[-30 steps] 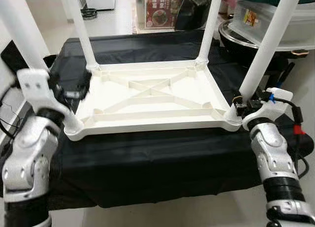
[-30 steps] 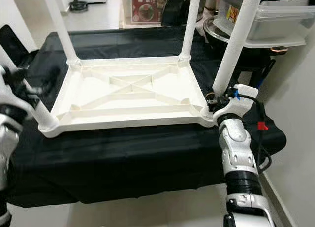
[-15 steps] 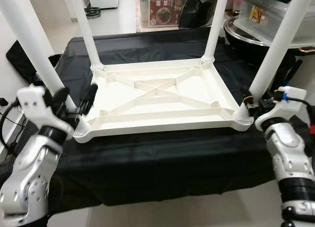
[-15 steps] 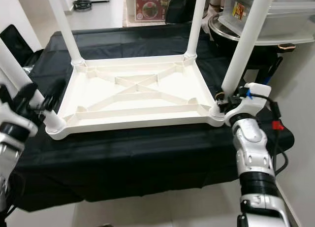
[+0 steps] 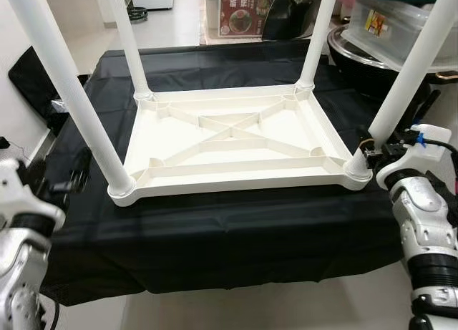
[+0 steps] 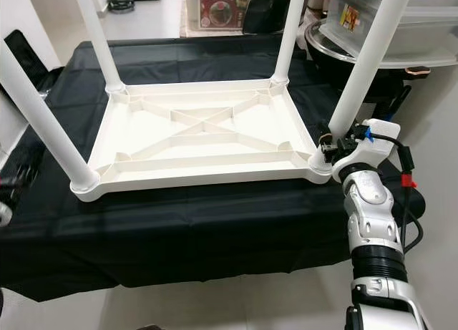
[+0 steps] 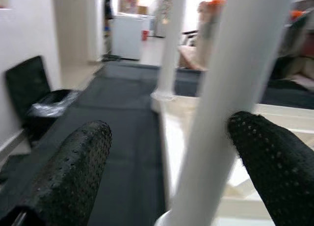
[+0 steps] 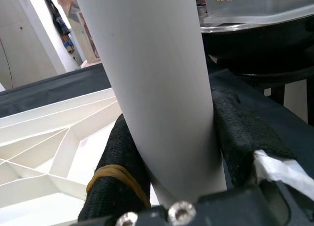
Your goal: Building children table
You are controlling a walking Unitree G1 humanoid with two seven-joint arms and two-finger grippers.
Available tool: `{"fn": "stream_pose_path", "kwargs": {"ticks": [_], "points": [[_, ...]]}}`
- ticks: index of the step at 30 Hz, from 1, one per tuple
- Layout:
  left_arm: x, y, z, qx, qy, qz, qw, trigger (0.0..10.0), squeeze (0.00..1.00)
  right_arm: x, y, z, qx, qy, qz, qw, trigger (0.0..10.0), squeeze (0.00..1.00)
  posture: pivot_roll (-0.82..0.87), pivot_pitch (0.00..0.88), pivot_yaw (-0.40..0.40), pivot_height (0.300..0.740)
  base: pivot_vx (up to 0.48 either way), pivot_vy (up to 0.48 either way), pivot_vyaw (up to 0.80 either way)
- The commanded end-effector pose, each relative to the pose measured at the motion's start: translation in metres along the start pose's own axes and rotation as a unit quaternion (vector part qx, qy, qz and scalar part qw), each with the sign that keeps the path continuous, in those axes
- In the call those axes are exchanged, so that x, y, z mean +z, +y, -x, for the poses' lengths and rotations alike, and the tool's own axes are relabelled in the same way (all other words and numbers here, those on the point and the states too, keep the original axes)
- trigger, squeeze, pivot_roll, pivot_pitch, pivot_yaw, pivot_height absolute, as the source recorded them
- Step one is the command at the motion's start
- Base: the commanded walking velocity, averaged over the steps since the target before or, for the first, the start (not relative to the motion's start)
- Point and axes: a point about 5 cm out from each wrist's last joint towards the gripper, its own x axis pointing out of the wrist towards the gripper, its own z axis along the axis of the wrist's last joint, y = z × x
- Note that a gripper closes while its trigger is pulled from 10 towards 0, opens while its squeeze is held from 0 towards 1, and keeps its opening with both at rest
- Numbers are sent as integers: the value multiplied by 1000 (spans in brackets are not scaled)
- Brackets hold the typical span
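Observation:
A white plastic children's table (image 5: 229, 140) lies upside down on a black cloth (image 5: 229, 222), its four white legs pointing up. My right gripper (image 8: 171, 123) is shut on the base of the near right leg (image 5: 408, 72), one black finger on each side. The same right gripper (image 5: 368, 152) sits at the table's near right corner. My left gripper (image 7: 169, 133) is open, drawn back from the near left leg (image 5: 71, 94), which stands in its corner socket a little ahead of the spread fingers. Seen from the head, the left gripper (image 5: 71, 178) hovers left of that corner.
A clear plastic bin on a large dark pot (image 5: 401, 22) stands just behind the right corner. A black bin (image 5: 32, 72) is at the left, by the wall. A printed box stands on a raised surface behind the table. The black cloth hangs over the near edge.
My left gripper has come off the near left leg and pulled back to the left. The right gripper keeps its hold. The camera has shifted a little.

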Motion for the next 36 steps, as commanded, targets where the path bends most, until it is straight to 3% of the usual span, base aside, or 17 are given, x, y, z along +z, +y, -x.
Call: {"fn": "stream_pose_path", "kwargs": {"ticks": [1,2,5,8,12,16,18,20,21,23,24,28,30,32,33,35,36], "points": [[-5,-8,-7,-19,8,-7,1000,10000,0,8,-6,-4,-1,-8,65,998,0,0,6,129,-11,740,0,0,0],[-5,-8,-7,-19,8,-7,1000,10000,0,8,-6,-4,-1,-8,65,998,0,0,6,129,-11,740,0,0,0],[-6,-22,-18,-42,0,1,999,10000,0,53,-28,-22,-43,-66,142,987,0,0,-13,115,-10,740,0,0,0],[-7,-28,-22,-49,-7,8,999,10000,0,116,-50,-36,-79,-139,213,964,0,0,-23,109,-16,740,0,0,0],[-10,-35,-24,-52,-8,7,999,10000,0,182,-38,-46,-54,-219,289,930,0,0,-30,95,-27,740,0,0,0],[-11,-39,-26,-54,-11,10,998,10000,0,206,-22,-49,-25,-254,343,904,0,0,-30,88,-33,740,0,0,0],[-11,-39,-26,-54,-11,10,998,10000,0,206,-22,-49,-25,-254,343,904,0,0,-30,88,-33,740,0,0,0],[-9,-45,-29,-58,-18,13,998,10000,0,225,-2,-52,1,-283,414,865,0,0,-30,78,-35,740,0,0,0],[-9,-45,-29,-58,-18,13,998,10000,0,225,-2,-52,1,-283,414,865,0,0,-30,78,-35,740,0,0,0],[-9,-52,-31,-67,-22,17,997,10000,0,245,19,-55,17,-304,502,810,0,0,-34,72,-34,740,0,0,0],[-9,-52,-31,-67,-22,17,997,10000,0,245,19,-55,17,-304,502,810,0,0,-34,72,-34,740,0,0,0],[-12,-60,-32,-76,-25,24,996,10000,0,280,30,-59,2,-312,607,731,0,0,-48,57,-37,740,0,0,0],[-13,-61,-32,-77,-25,25,996,10000,0,284,30,-59,-3,-312,618,721,0,0,-48,57,-37,740,0,0,0],[-14,-63,-32,-79,-25,28,996,10000,0,294,30,-58,-16,-311,652,691,0,0,-51,54,-39,740,0,0,0],[-14,-63,-32,-79,-25,28,996,10000,0,294,30,-58,-16,-311,652,691,0,0,-51,54,-39,740,0,0,0],[-15,-66,-32,-81,-25,34,996,10000,0,307,30,-56,-33,-304,696,650,0,0,-60,51,-45,740,0,0,0],[-15,-66,-32,-81,-25,34,996,10000,0,307,30,-56,-33,-304,696,650,0,0,-60,51,-45,740,0,0,0]]}}
